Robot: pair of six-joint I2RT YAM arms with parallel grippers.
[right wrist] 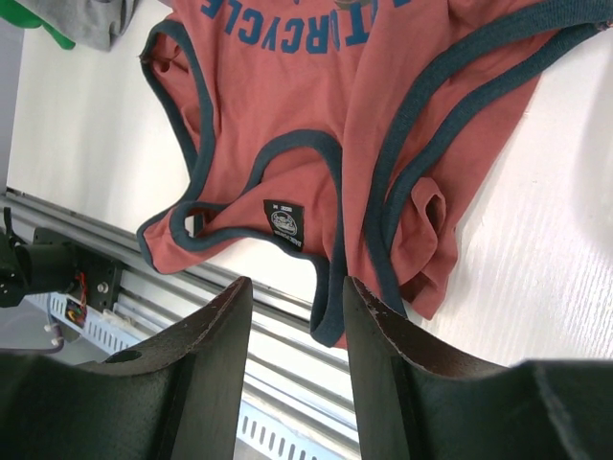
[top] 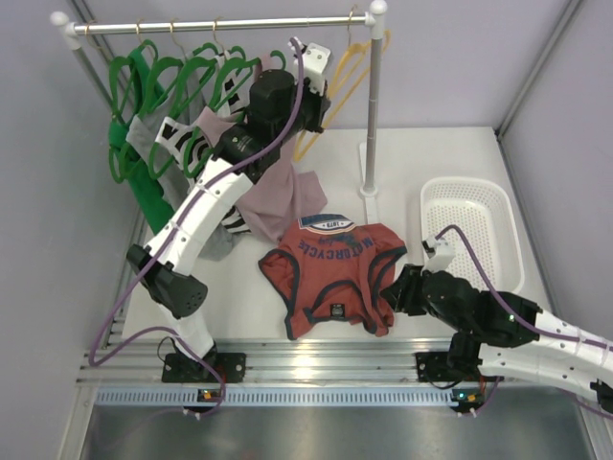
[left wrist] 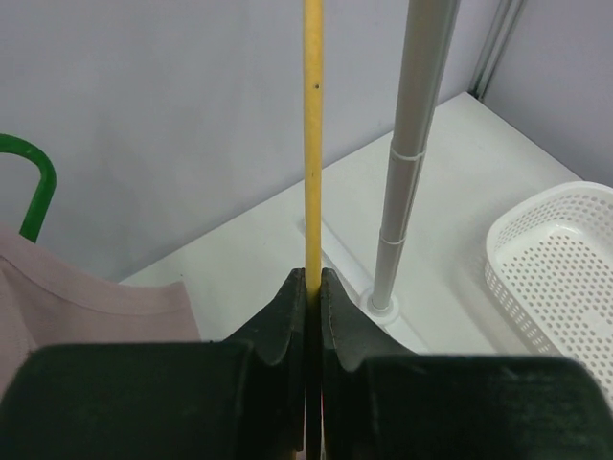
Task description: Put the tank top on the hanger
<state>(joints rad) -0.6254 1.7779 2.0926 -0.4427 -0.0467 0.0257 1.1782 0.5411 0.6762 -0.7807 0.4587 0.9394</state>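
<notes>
Your left end effector (left wrist: 313,287) is clenched on the hanger (left wrist: 312,144) (a thin bar); lift it without twisting. The right end effector (right wrist: 297,297) hangs released, the tank top (right wrist: 383,125) just below it.

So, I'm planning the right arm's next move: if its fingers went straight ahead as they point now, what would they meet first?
Probably the tank top: its navy-trimmed near edge lies just ahead of the open right fingers, on the table. Depth is hard to judge.
</notes>
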